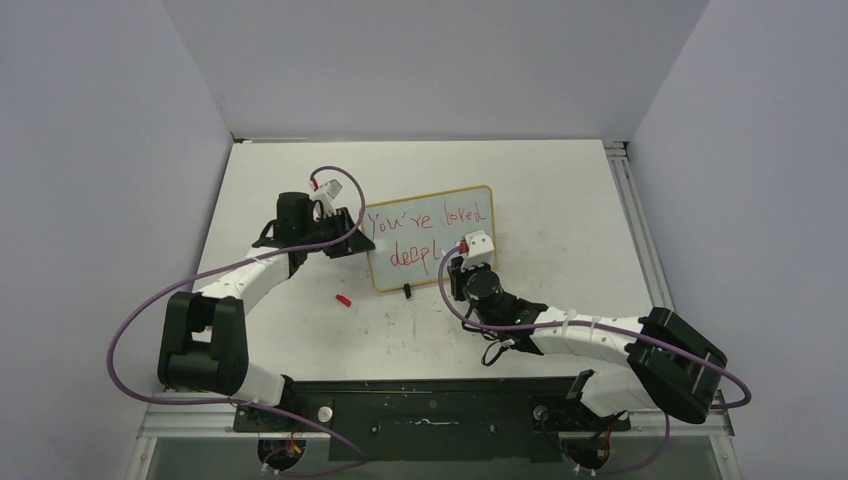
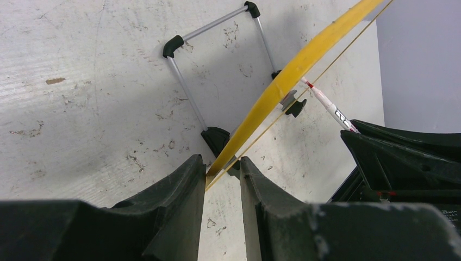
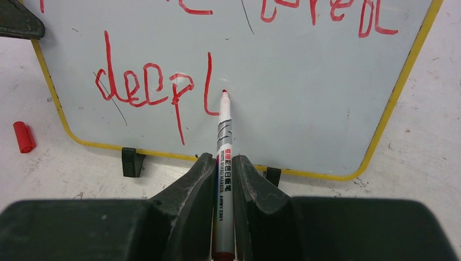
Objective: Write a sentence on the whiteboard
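Right wrist view: my right pincer [image 3: 223, 160] is clamped on the marker [image 3: 223, 136], tip at the whiteboard [image 3: 304, 81], 3 o'clock of "deepl" in the sentence [image 3: 144, 87]; left pincer [image 2: 223, 163] pinches the board's 9 o'clock edge.

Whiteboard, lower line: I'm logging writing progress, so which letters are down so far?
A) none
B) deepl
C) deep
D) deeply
B: on the whiteboard the lower line ends at the l, with the marker tip beside it and no y.
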`<state>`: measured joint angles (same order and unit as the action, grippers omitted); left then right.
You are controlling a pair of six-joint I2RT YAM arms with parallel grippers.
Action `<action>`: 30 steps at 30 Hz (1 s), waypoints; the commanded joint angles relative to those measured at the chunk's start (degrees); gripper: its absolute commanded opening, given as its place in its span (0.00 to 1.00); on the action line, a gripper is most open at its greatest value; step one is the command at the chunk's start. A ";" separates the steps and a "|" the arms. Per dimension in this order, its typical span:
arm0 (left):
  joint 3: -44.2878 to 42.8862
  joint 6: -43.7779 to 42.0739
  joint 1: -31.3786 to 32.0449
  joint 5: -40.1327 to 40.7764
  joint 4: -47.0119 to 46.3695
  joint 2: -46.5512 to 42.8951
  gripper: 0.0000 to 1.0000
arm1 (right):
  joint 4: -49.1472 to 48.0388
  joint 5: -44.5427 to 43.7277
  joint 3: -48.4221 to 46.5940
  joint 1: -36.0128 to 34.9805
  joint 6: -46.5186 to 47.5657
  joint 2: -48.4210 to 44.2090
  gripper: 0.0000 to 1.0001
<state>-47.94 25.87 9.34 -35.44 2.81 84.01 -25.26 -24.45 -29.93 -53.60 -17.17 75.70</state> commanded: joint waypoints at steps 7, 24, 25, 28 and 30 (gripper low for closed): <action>-2.24 0.11 0.32 -2.00 -1.75 -2.12 0.28 | -0.85 -0.92 2.54 0.25 -3.11 -1.61 0.05; -2.04 -0.47 0.26 -1.17 -1.25 -2.38 0.28 | 1.26 0.65 2.16 -0.48 -3.31 -6.50 0.05; -2.06 -0.51 0.24 -1.18 -1.23 -2.28 0.28 | 1.60 0.75 1.87 -0.31 -3.17 -6.48 0.05; -2.07 -0.47 0.20 -1.24 -1.16 -2.29 0.28 | 1.81 1.68 1.75 0.54 -2.78 -6.68 0.05; -2.05 -0.47 0.24 -1.21 -1.14 -2.45 0.28 | 1.71 2.01 1.81 0.97 -2.71 -7.15 0.05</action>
<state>-47.94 25.82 9.34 -35.40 2.85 83.68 -22.61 -23.51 -26.57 -53.56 -20.14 70.59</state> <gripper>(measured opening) 0.280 0.151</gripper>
